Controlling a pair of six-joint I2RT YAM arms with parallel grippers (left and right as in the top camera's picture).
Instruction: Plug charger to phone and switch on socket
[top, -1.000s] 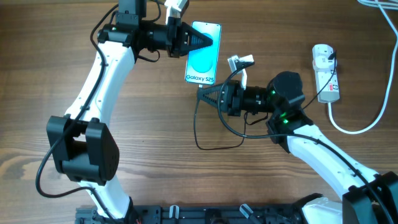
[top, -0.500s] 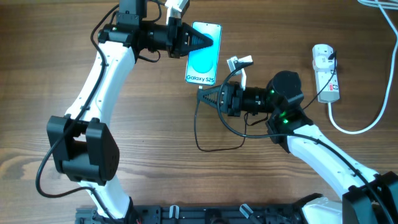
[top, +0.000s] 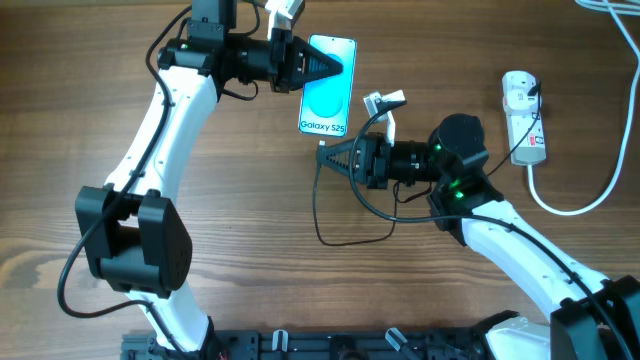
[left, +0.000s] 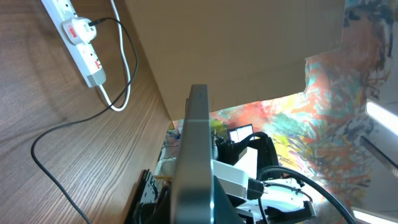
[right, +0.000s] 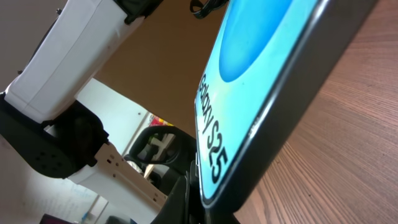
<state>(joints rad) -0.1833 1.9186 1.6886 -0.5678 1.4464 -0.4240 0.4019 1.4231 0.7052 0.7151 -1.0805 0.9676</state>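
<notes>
Left gripper (top: 338, 66) is clamped tight, pinching the phone (top: 327, 95) by its upper left edge. On its wrist cam the phone shows up edge-on, running straight out from between the jaws.

Right gripper (top: 325, 155) sits just below the phone's foot, pointing left, and it's closed on the connector end of the charger (top: 318, 205). The metal tip is right at the phone's bottom edge, just ahead of the fingertips. Honestly can't tell if it's actually seated in the port. On the right wrist cam the turquoise screen and the "Galaxy S25" text fill the view directly in front of the fingers.

From that gripper the thin black cable drops back toward the robot's side, then loops across the wooden table (top: 250, 250) and under the right wrist.

The socket (top: 524, 130) lies flat well off to the right of the right gripper, past its wrist, apart from both hands. Its white cord (top: 570, 208) curls away further right.
</notes>
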